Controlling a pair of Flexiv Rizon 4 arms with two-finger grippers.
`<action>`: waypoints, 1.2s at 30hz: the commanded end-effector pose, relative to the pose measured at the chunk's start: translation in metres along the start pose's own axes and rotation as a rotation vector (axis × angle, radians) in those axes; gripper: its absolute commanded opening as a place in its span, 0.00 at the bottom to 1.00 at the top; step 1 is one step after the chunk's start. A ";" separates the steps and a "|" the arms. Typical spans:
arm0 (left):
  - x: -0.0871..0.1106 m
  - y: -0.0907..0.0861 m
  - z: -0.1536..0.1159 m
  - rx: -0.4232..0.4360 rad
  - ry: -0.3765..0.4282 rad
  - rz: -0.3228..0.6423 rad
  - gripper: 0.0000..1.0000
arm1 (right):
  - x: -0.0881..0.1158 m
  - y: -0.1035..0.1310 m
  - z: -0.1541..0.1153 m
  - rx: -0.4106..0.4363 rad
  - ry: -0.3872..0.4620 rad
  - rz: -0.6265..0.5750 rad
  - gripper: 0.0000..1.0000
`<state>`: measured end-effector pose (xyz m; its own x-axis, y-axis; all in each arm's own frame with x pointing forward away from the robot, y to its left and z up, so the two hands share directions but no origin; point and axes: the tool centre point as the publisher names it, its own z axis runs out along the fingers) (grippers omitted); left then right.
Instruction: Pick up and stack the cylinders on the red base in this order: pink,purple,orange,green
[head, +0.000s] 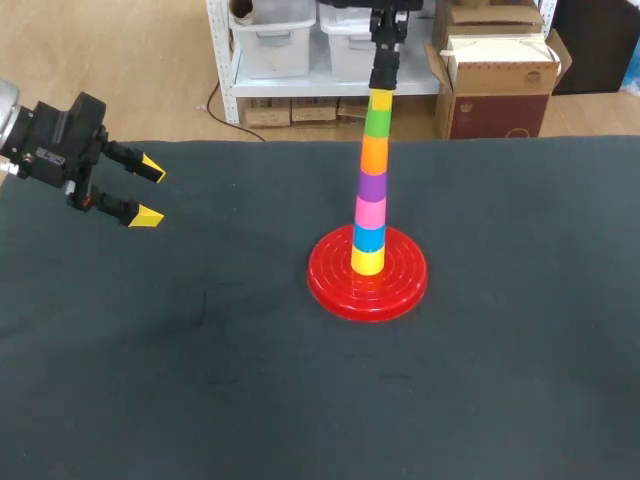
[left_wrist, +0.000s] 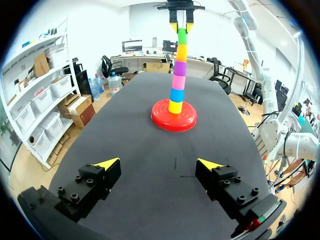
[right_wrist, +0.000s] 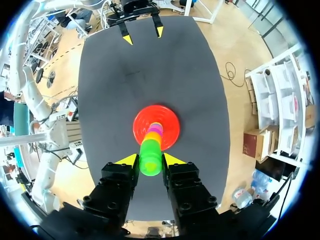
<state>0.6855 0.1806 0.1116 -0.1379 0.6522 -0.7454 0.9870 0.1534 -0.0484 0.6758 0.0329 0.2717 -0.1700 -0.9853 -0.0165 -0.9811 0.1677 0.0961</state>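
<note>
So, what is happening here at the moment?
The right gripper is shut on the green cylinder at the top of the stack on the red base. Below it come orange, purple, pink, then blue and yellow. The left gripper is open and empty, off to the side over the table.
</note>
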 end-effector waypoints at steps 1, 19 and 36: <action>0.001 -0.001 0.000 -0.004 -0.003 0.002 1.00 | 0.010 0.001 -0.012 0.032 0.008 0.022 0.00; 0.001 -0.001 0.000 -0.004 -0.003 0.002 1.00 | -0.003 0.003 0.009 -0.043 -0.028 -0.016 0.00; 0.001 -0.001 0.000 -0.004 -0.003 0.002 1.00 | -0.018 0.009 0.031 -0.064 0.043 -0.055 0.00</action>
<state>0.6855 0.1806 0.1116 -0.1380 0.6522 -0.7453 0.9870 0.1534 -0.0484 0.6643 0.0504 0.2568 -0.1087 -0.9940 0.0106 -0.9830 0.1091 0.1477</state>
